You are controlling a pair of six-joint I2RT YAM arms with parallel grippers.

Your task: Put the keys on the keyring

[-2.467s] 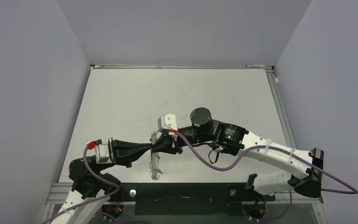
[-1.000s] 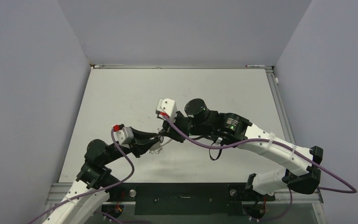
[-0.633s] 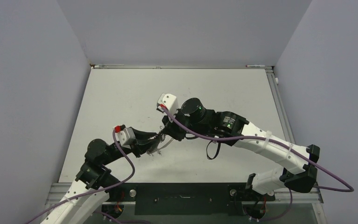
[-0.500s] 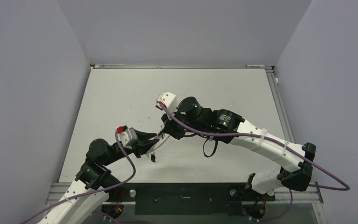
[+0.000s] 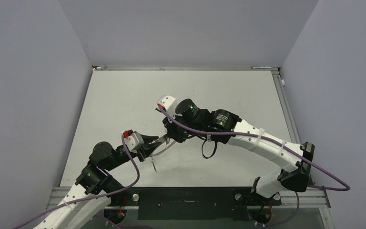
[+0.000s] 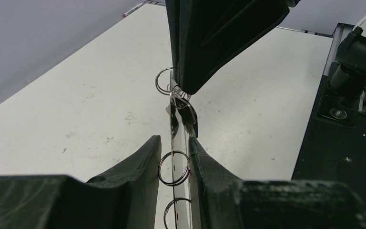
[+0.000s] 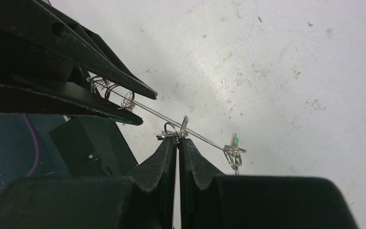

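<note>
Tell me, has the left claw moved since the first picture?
Yes. The left claw has moved away from the near edge of the table, toward the far wall, and slightly rightward.

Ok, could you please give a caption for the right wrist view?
Right pincer shut on small rings along a flat strip; left pincer holds its far end.

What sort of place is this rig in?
Probably a lab test cell, not a home or shop floor: bare grey walls box in a scuffed white table, with a metal rail along its edge.
</note>
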